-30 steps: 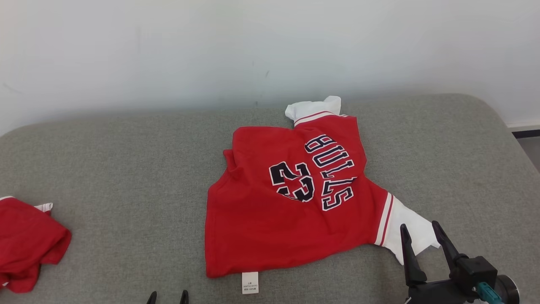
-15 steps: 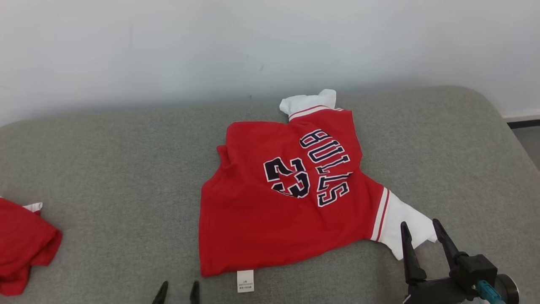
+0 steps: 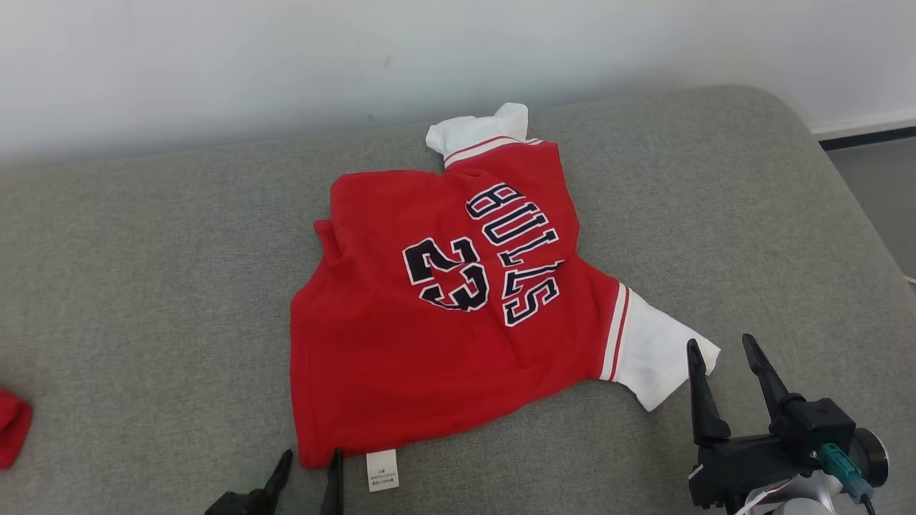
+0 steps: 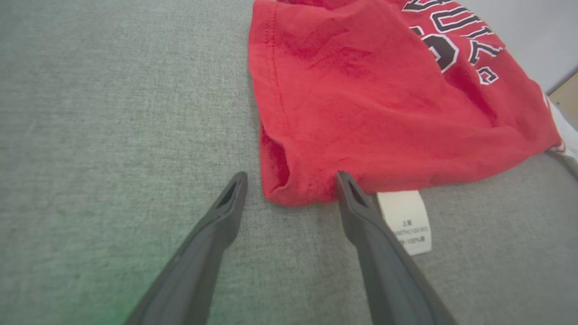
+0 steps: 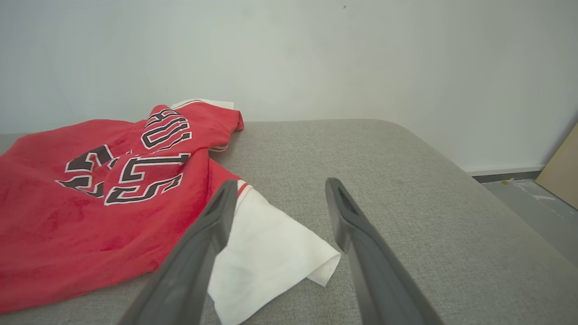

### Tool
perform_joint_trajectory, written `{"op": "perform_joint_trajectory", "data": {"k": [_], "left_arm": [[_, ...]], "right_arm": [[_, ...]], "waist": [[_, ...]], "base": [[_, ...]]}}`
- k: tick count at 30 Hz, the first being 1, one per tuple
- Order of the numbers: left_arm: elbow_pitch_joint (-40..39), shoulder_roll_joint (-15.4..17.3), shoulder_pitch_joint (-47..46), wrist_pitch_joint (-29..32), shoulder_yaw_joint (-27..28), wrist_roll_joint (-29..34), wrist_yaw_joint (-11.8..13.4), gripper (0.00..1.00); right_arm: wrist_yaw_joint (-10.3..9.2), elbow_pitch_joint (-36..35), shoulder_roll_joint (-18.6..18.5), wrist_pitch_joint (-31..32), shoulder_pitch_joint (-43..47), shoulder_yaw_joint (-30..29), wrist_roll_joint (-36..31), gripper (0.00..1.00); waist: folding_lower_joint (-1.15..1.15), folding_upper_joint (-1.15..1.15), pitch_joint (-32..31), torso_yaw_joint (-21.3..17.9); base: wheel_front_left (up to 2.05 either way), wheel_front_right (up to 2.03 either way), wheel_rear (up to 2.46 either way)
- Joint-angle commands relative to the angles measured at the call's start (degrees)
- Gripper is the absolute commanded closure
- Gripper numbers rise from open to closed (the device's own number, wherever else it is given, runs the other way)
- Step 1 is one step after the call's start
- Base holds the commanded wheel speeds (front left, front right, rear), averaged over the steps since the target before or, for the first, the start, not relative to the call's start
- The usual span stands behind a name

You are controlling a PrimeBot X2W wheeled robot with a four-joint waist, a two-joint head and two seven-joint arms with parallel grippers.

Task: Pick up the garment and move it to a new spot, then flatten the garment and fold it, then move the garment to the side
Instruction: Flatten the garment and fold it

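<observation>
At the near edge of the grey fabric-covered cushion (image 3: 143, 286), the left claw (image 3: 311, 458) is seen released, its two dark fingers set to either side of the near-left hem corner of the red short-sleeved cotton garment (image 3: 429, 343). Just beside that corner a white care label (image 4: 403, 221) is laid out; its small print cannot be read in full. Toward the near-right corner, the right claw (image 3: 720, 343) is likewise held released beside the tip of the white near sleeve (image 3: 655, 357).

The garment is spread near the middle of the cushion, with "BULLS" and "23" printed in black, white-edged characters. The flattening step is judged to be in hand: the hem corner and the sleeve need to be pinched and drawn taut. A scrap of red cloth (image 3: 11, 436) is seen at the left edge, and a second white sleeve (image 3: 476, 132) at the far edge.
</observation>
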Motion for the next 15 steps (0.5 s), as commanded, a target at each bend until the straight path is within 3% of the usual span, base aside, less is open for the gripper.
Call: {"op": "perform_joint_trajectory", "data": {"k": [1,3,4,5,7,15], "left_arm": [[1.53,0.02,-1.46,-0.18,0.1,-0.33,0.64,0.0],[3.27,0.03,-2.16,-0.12,0.25,-0.45,0.91,0.02],[3.64,0.03,-2.63,-0.01,0.35,-0.57,0.99,0.11],[3.93,0.02,-2.99,0.01,0.36,-0.37,1.12,0.36],[4.78,-0.05,-3.16,0.06,0.18,-0.12,1.17,1.0],[2.71,0.42,-3.89,-0.02,5.03,-1.51,2.61,1.0]], "right_arm": [[0.03,-0.28,-0.16,-0.04,-0.56,-0.01,0.29,0.0],[0.03,-0.37,-0.28,-0.04,-0.95,-0.24,0.33,0.0],[0.03,-0.45,-0.29,-0.04,-1.17,-0.32,0.39,0.0],[0.03,-0.46,-0.29,-0.04,-1.31,-0.39,0.45,0.0],[0.03,-0.41,-0.26,-0.04,-1.41,-0.53,0.49,0.0],[0.03,-0.5,0.3,-0.04,-0.88,-1.71,0.38,0.0]], "waist": [[-0.01,0.0,1.64,-1.61],[-0.01,0.0,2.04,-1.96],[-0.01,0.0,2.21,-2.07],[-0.01,0.0,2.32,-2.13],[-0.01,0.0,2.5,-2.2],[-0.01,0.0,2.87,-1.11]], "base": [[0.0,0.0,0.0],[0.0,0.0,0.0],[0.0,0.0,0.0],[0.0,0.0,0.0],[0.0,0.0,0.0],[0.0,0.0,0.0]]}}
